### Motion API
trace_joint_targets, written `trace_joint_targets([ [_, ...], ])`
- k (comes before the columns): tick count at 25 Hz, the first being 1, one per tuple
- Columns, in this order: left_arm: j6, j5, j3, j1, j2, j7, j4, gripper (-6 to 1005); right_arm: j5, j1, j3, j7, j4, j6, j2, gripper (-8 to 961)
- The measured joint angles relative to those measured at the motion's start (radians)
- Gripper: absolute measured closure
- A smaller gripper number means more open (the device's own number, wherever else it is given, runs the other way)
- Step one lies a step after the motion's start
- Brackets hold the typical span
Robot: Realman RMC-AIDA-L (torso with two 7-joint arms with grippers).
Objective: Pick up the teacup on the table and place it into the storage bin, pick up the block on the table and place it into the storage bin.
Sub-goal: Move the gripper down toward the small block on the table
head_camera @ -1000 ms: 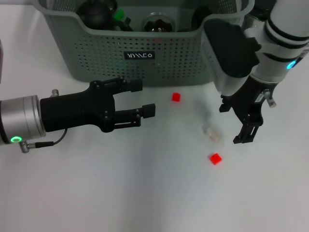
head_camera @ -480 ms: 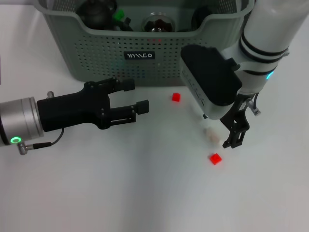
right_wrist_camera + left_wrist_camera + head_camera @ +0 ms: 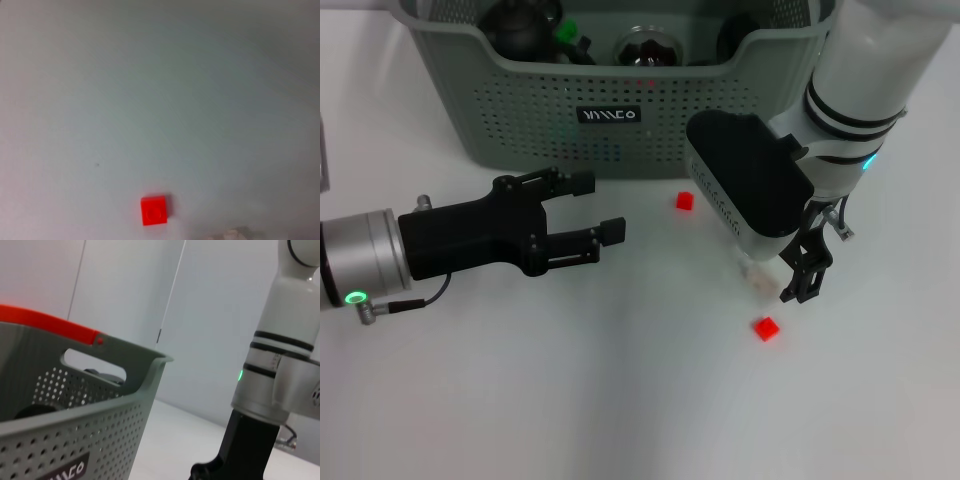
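The small clear teacup (image 3: pixel 758 274) lies on the white table, half hidden under my right wrist. My right gripper (image 3: pixel 776 286) is low over it and open; one black finger (image 3: pixel 800 278) stands just right of the cup, the other is hidden. One red block (image 3: pixel 766 327) lies just in front of the cup, and it shows in the right wrist view (image 3: pixel 154 210) beside a sliver of the teacup (image 3: pixel 230 234). A second red block (image 3: pixel 685 201) lies near the storage bin (image 3: pixel 520 120), which stands at the back. My left gripper (image 3: pixel 592 208) hovers open and empty, left of the blocks.
The bin holds dark objects and a clear glass teapot (image 3: pixel 648 48). The left wrist view shows the bin's perforated wall (image 3: pixel 75 410), an orange-red rim (image 3: pixel 50 322) behind it, and the right arm (image 3: pixel 272 385). Bare table lies in front.
My right arm has swung left and down over the teacup, its wrist now hiding part of the cup. My left gripper has drawn back slightly to the left.
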Motion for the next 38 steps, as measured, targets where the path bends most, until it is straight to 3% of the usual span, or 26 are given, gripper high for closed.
trace_joint_targets([
  [20, -0.096, 0.177, 0.002, -0.009, 0.004, -0.066, 0.063, 216, 0.035, 0.005, -0.06, 0.018, -0.001, 0.014, 0.005, 52],
  [33, -0.094, 0.171, -0.004, -0.008, 0.004, -0.068, 0.057, 216, 0.037, -0.003, -0.066, 0.019, 0.008, 0.024, 0.005, 193],
  [38, -0.091, 0.171, -0.005, -0.007, 0.003, -0.068, 0.057, 217, 0.037, -0.009, -0.072, 0.019, 0.008, 0.03, 0.005, 186],
])
